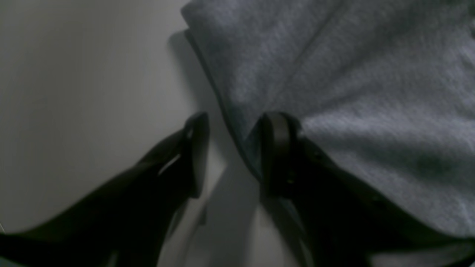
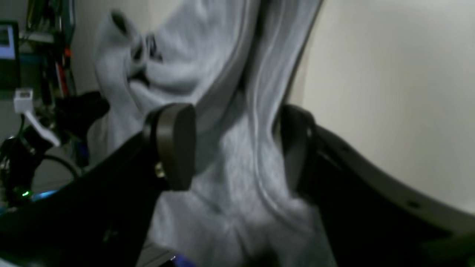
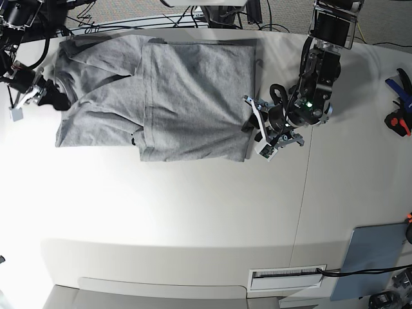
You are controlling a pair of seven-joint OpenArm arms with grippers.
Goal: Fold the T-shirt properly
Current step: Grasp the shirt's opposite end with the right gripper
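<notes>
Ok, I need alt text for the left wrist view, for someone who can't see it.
The left gripper stands open astride the folded edge of the grey T-shirt: one finger rests on the cloth, the other over the bare white table. The shirt fills the upper right of the picture, its edge running diagonally down between the fingers.

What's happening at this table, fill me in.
A two-armed robot is folding a grey T-shirt spread on a white table. The left gripper sits at one edge of the shirt, jaws open, one finger on the cloth and the other on bare table. The right gripper is at the opposite end, jaws wide open with bunched fabric running between them. One side already looks folded over the body; neither gripper has closed on the shirt.
</notes>
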